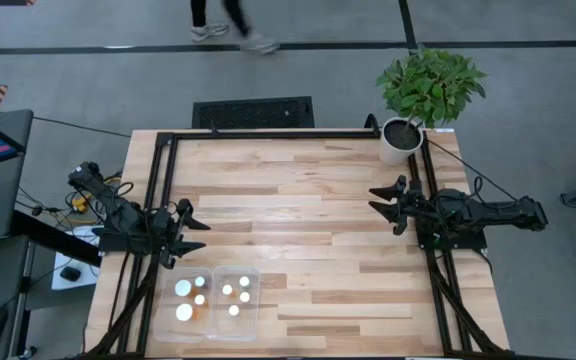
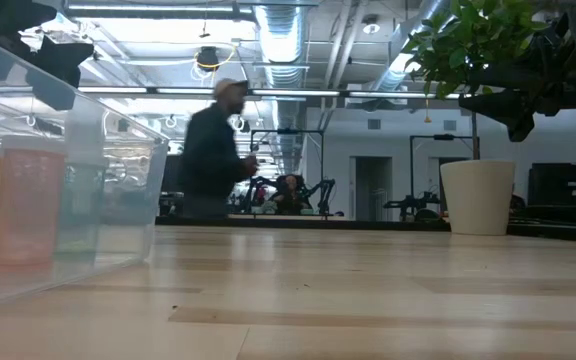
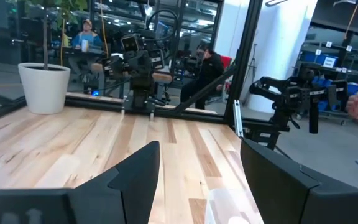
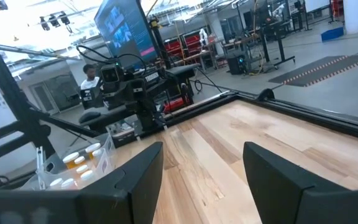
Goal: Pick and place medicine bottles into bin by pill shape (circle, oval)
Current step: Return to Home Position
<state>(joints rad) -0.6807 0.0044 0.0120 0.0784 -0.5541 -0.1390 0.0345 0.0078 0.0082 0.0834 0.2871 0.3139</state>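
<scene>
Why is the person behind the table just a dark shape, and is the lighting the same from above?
Low view: bright ceiling lights behind the person leave a silhouette, but the plant still shows green. High view: light is even on the table; the bottles' white caps in the bins glare brightly.

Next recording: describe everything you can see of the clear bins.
The bins are two clear, shallow rectangular plastic trays, side by side. They lie flat on the wooden table, near the open left end effector, which appears not to touch them. Each tray holds four upright white-capped bottles, some with orange bodies; nothing else shows touching them.
</scene>
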